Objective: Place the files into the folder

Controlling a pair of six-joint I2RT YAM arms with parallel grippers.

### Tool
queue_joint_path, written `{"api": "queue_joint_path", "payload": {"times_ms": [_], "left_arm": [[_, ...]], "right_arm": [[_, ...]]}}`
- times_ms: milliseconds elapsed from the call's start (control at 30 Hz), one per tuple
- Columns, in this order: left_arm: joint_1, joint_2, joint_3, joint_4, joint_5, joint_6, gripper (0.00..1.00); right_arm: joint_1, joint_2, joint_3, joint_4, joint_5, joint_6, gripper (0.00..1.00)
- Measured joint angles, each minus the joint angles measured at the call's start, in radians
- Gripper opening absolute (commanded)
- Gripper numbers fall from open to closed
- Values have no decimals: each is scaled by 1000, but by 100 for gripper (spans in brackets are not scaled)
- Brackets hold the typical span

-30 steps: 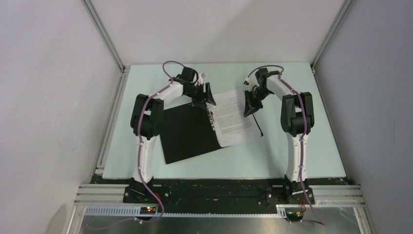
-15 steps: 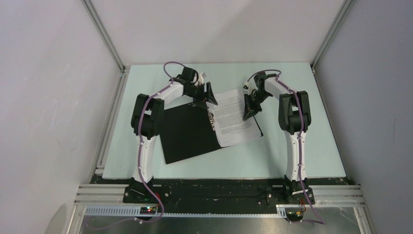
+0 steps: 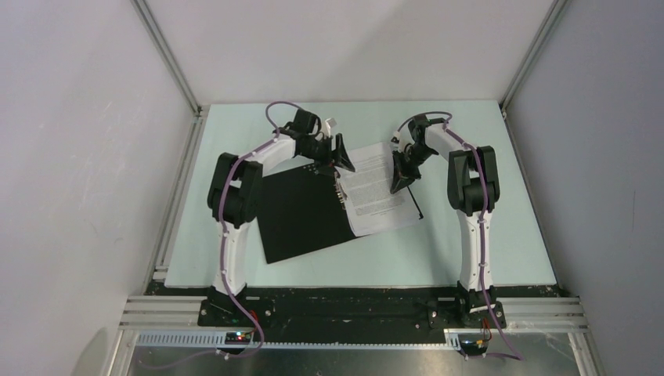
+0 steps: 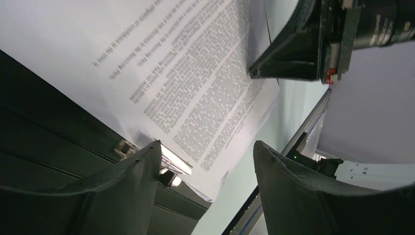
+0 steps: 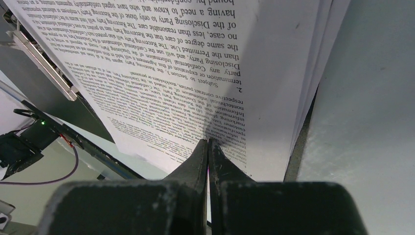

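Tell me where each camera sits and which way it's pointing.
Top external: above and behind, looking down at the table; both arms show, over the open folder.
Left wrist: looks past its open left gripper at the files and spine clip.
Right wrist: looks down its shut right gripper, tips on the files.
Shared: both wrist views show the files and spine clip.

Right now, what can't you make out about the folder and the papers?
Folder outside: top view, it lies open, black inside up.
Spine clip: left wrist view, partly behind a finger of the left gripper; whether it holds the sheets is unclear.
Number of sheets: right wrist view, edges overlap.
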Motion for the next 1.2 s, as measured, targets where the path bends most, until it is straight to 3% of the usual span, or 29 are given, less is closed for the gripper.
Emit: {"api": "queue_joint_path", "payload": {"times_ms": [467,567,700,833,1000,1200], "left_arm": [[-95,-156,-137,22,-35,20,81],[-83,-175,-140,18,-75,19,83],[-42,-266,-140,8,-178,4,78],[16,-383,-139,-3,-312,-48,73],[64,-388,-138,-32,-414,-158,67],[41,-229,-167,-76,-431,-264,56]], "right_arm": [[-5,11,23,-16,0,7,1],[-10,11,47,-9,0,17,13],[-20,-39,59,2,-6,39,36],[-21,-161,58,3,-23,67,49],[26,-291,61,2,-106,105,50],[129,-217,63,18,-226,183,46]]}}
